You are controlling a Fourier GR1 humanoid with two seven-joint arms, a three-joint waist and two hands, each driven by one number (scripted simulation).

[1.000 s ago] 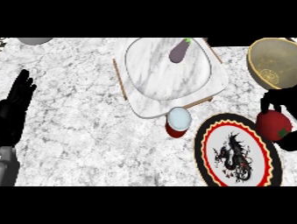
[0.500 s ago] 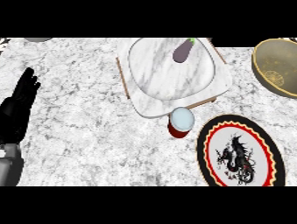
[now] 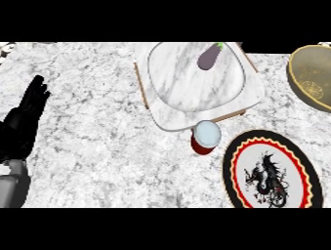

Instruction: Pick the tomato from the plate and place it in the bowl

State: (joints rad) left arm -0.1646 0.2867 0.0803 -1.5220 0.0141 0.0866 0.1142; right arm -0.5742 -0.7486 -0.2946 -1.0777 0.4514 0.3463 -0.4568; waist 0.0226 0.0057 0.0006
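The red tomato is not visible on the round dragon-pattern plate (image 3: 269, 173) or in the brass bowl (image 3: 325, 78), both far right of the empty, straight-fingered left hand (image 3: 20, 127), so progress is unclear.

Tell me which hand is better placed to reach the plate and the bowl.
Probably right: plate and bowl lie far right, while the left hand rests open at the left edge. Right hand and tomato are unseen.

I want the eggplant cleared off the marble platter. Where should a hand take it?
Probably take the eggplant across its thick middle, from above: it lies flat on the marble platter, narrow stem end toward the far right, both long sides free.
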